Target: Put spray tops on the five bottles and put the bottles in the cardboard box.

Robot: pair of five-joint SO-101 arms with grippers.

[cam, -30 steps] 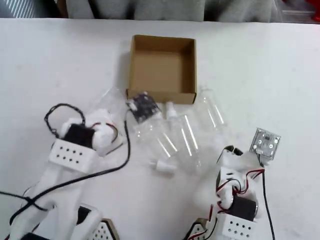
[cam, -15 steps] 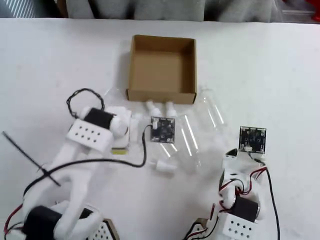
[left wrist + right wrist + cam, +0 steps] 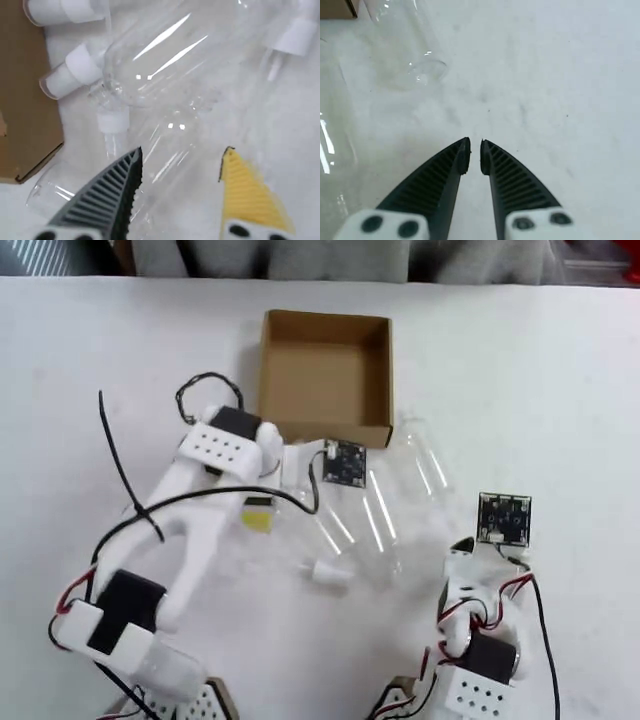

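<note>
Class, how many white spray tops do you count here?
3. Two spray tops lie beside the cardboard box; one loose spray top lies on the table. The left arm may hide more.

Counter (image 3: 540,370) at box's (image 3: 320,432) 3 and 9 o'clock open; bottles (image 3: 378,518), probably five, block 6 o'clock.

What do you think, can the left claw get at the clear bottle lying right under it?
Probably yes. The left claw is open just above the clear bottle, which shows between its fingers, and nothing lies in the way, though other bottles crowd close beside it.
</note>
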